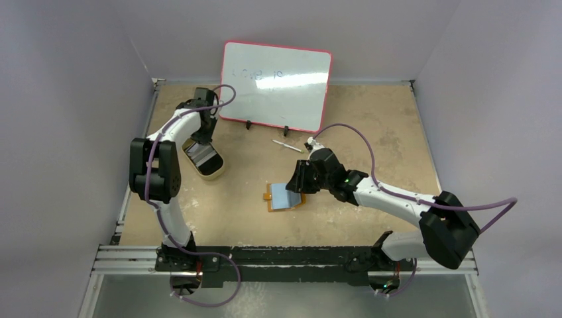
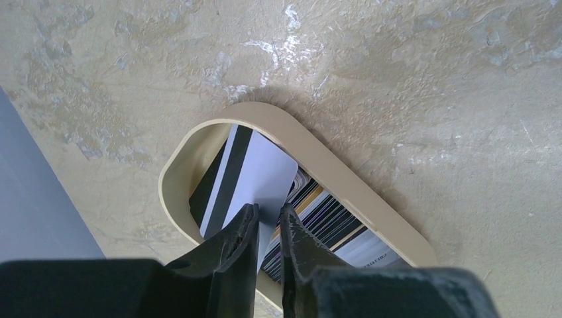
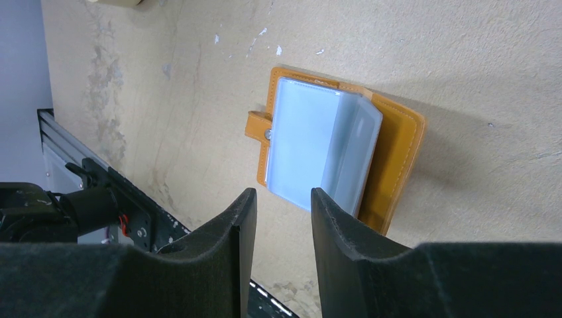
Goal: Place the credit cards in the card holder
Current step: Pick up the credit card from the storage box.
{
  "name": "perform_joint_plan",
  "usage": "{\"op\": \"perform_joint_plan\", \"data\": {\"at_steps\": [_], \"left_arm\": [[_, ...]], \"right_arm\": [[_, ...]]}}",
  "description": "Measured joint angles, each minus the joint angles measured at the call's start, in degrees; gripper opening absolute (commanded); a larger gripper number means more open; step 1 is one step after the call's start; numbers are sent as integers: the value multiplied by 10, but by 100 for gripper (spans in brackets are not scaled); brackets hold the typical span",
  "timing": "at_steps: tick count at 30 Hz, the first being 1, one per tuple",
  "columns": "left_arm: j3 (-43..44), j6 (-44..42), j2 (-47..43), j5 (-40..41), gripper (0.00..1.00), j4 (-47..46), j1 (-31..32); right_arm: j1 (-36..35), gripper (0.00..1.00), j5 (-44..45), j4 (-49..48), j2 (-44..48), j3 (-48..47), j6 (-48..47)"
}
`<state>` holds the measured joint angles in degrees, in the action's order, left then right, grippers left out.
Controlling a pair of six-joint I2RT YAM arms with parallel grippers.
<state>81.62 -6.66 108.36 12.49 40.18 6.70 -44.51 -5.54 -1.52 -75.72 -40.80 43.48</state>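
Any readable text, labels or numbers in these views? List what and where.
Whiteboard: faint marker traces, too blurred to read.
Striped card in the tan dish: small print at its lower edge, too small to read.
Top card, with dark stripe: no text showing.
Card holder: none.

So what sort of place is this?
Probably a robotics lab test cell: left arm and right arm bolted to a rail, plain walls around the table, a whiteboard propped behind.
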Motion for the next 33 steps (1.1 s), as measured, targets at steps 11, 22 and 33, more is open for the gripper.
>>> {"op": "perform_joint_plan", "data": {"at_steps": [11,22,33], "left_arm": [[19,17,-2,-9,0,26,0],[22,89,-60,-7,0,49,1],[0,146,-147,33,0,38,1]], "right_arm": [[0,38,0,0,0,0,0],[0,38,2,0,0,0,0],[0,39,7,0,5,0,4]]}}
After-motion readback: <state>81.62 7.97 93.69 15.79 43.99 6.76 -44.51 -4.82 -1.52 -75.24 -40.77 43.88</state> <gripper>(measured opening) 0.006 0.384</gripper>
